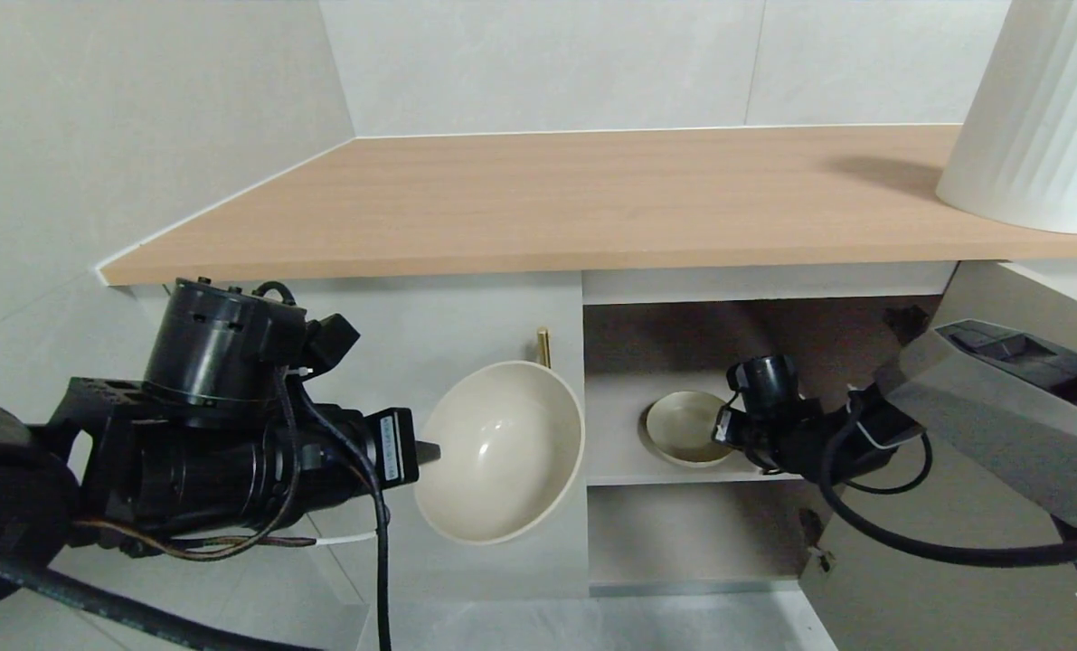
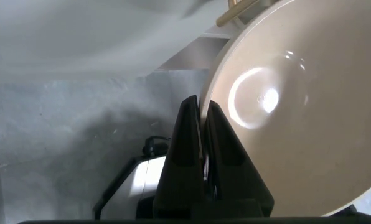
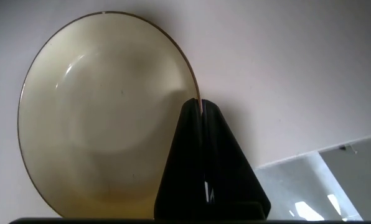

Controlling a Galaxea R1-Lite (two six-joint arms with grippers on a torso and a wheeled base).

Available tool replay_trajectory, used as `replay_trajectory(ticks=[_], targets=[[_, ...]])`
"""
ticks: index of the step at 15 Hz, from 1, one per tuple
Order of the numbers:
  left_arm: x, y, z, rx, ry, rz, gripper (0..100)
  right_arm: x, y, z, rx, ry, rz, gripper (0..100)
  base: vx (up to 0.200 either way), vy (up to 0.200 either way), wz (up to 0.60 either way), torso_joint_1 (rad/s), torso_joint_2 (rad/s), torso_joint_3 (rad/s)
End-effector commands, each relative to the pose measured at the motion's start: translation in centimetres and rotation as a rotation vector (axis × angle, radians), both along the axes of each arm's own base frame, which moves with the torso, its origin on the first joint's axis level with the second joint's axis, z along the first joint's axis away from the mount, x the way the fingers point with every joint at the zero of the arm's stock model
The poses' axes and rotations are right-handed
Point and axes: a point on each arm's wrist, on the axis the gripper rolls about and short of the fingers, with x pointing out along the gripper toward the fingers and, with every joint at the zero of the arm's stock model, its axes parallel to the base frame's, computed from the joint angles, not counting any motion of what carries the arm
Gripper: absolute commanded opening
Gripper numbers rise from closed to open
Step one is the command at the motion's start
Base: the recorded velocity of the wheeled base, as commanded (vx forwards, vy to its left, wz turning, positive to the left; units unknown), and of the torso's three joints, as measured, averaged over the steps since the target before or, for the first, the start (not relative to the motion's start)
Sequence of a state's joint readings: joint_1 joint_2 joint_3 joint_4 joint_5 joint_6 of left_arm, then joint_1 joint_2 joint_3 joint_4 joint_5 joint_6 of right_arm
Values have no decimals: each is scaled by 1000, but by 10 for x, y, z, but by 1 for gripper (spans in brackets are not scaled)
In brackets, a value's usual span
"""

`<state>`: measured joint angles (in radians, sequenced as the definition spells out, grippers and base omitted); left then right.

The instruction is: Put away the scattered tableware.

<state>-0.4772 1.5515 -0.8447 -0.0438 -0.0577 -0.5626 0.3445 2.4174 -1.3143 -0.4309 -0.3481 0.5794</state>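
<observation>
Large cream bowl [image 1: 502, 452] is held tilted in the air before the closed cabinet door [image 1: 466, 316], pinched at its rim by the left gripper [image 1: 429, 450]. Small dish [image 1: 683, 427] appears to rest on the shelf [image 1: 612, 452] of the open compartment, its rim clamped by the right gripper [image 1: 728, 432].

Risk judged: the rim grip is thin, so the bowl may slip, or be knocked on the door edge.

Finger closure on each rim is confirmed in the wrist views. Shelf placement is given by the head view.

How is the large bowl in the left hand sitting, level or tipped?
Tipped. The large bowl is held on edge by its rim in the left hand, its empty inside facing the head camera, not straight up.
</observation>
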Motion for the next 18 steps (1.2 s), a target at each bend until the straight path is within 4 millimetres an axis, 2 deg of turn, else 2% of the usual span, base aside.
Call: replay_trajectory(ticks=[1, 4, 5, 9, 11, 14, 17, 18], targets=[[-1, -2, -1, 2, 2, -10, 0, 5, 0, -8, -3, 4, -5, 0, 0, 0, 0, 0, 0, 0], [-1, -3, -1, 3, 5, -12, 0, 8, -5, -7, -2, -2, -18, 0, 0, 0, 0, 0, 0, 0], [-1, -3, -1, 3, 5, -12, 0, 8, -5, -7, -2, -2, -18, 100, 0, 0, 0, 0, 0, 0], [0, -5, -3, 5, 11, -21, 0, 8, -6, -2, 3, -11, -21, 100, 0, 0, 0, 0, 0, 0], [3, -12, -9, 12, 32, -36, 0, -4, -5, 17, 15, -26, -13, 100, 0, 0, 0, 0, 0, 0], [2, -25, -17, 25, 93, -59, 0, -44, 14, 61, 55, -48, 111, 100, 0, 0, 0, 0, 0, 0], [5, -40, -23, 40, 202, -55, 0, -103, 37, 104, 105, 65, 347, 100, 0, 0, 0, 0, 0, 0], [5, -40, -23, 40, 202, -55, 0, -103, 37, 104, 105, 65, 347, 100, 0, 0, 0, 0, 0, 0]])
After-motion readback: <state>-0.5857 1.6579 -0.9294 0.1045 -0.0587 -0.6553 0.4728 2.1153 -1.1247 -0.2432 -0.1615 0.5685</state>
